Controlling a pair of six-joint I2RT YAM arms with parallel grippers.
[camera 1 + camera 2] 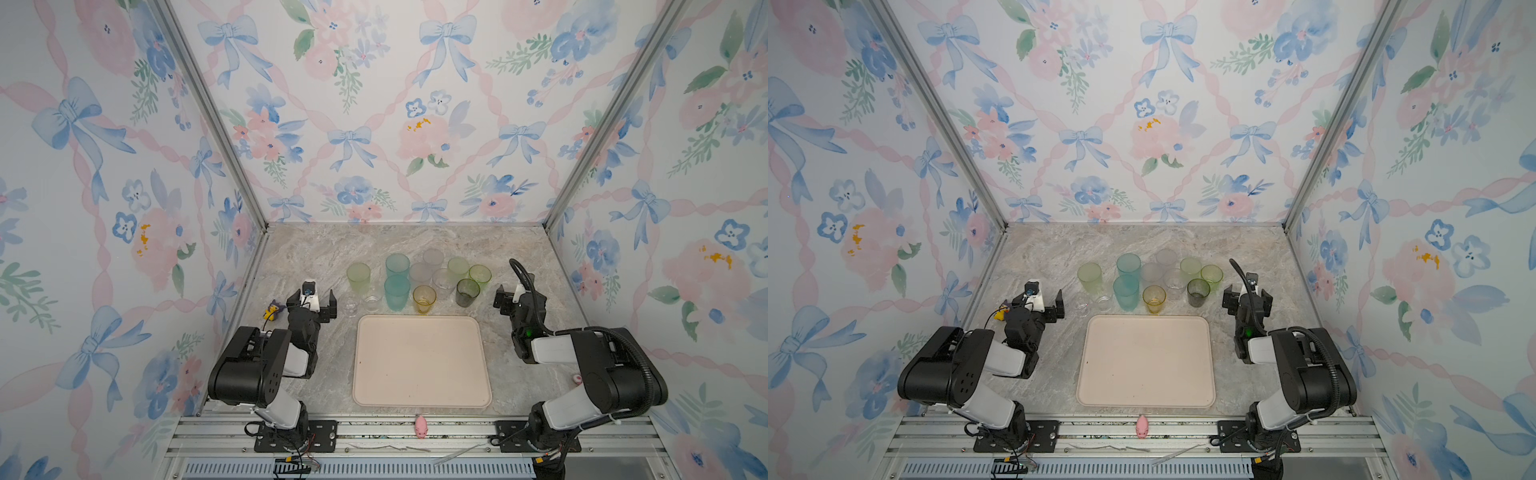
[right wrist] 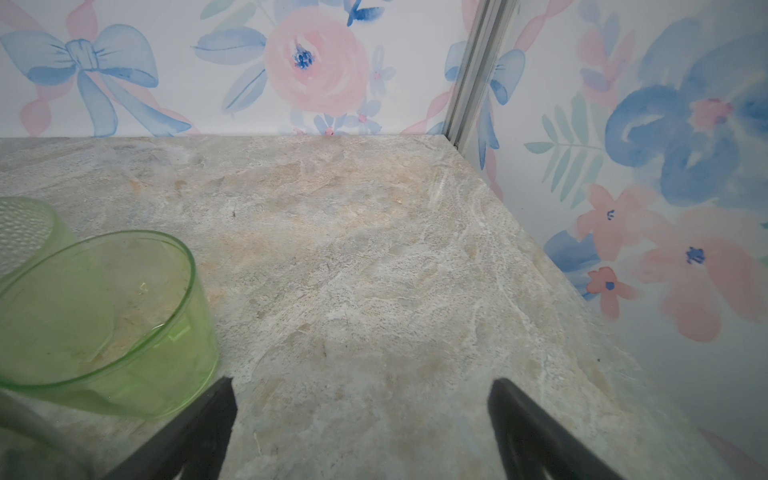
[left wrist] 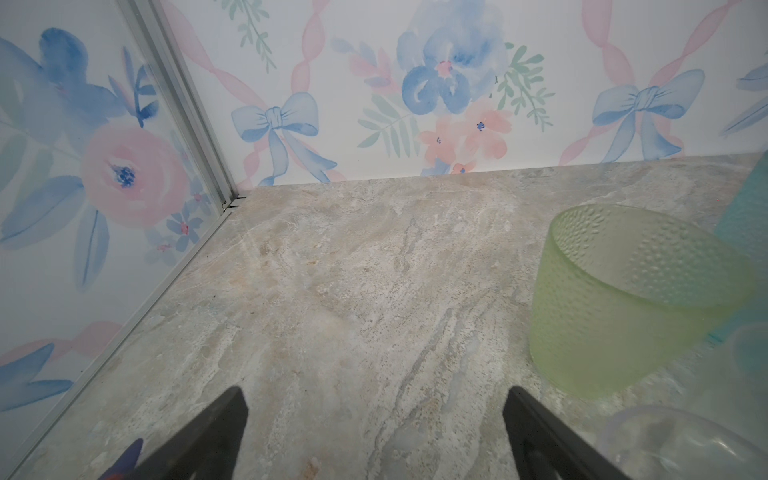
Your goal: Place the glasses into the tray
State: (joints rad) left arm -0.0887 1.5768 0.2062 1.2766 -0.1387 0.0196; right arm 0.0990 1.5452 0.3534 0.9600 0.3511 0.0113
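Standing upright in a cluster on the counter just beyond the bare tray's far rim, the glasses lay between both released, empty-jawed arms, the left tool nearest a small clear glass, the right tool nearest the smoky grey glass.

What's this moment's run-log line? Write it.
left gripper: open, empty | right gripper: open, empty | tray: empty | glasses: all outside it

The tabletop looks like veined stone, matt. The tray is smooth, matt cream. The pale green tumbler is frosted and dimpled, the clear green tumbler glossy. The left fingers are matt black.
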